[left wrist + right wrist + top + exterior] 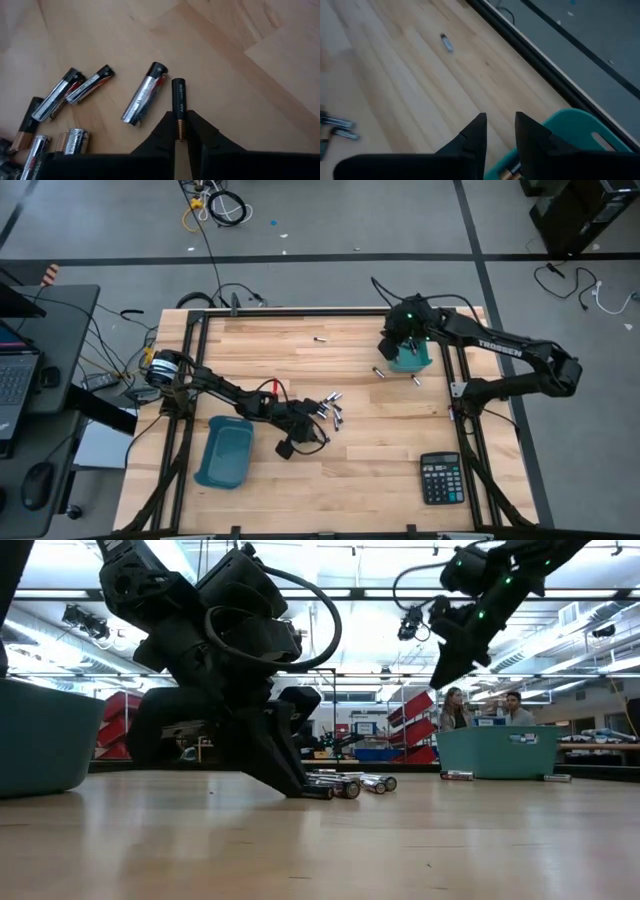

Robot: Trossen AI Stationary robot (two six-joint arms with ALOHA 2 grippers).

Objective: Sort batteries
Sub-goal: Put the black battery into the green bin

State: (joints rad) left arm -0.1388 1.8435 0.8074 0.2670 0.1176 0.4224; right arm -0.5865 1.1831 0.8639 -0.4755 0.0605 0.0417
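From above, the left gripper [298, 432] sits at the edge of the pile of small silver and black cylindrical batteries [330, 410] mid-table, the flat teal plastic bin [226, 452] just beside that arm; the right gripper [400, 345] hangs over the second teal bin [412, 360].

At table height the left fingers touch the wood by the pile.

The left wrist view alone shows the grasp: jaws clenched on a black AAA battery [179, 102]. Next, these jaws open again, still at the pile.

The right wrist view shows its jaws parted, holding nothing.
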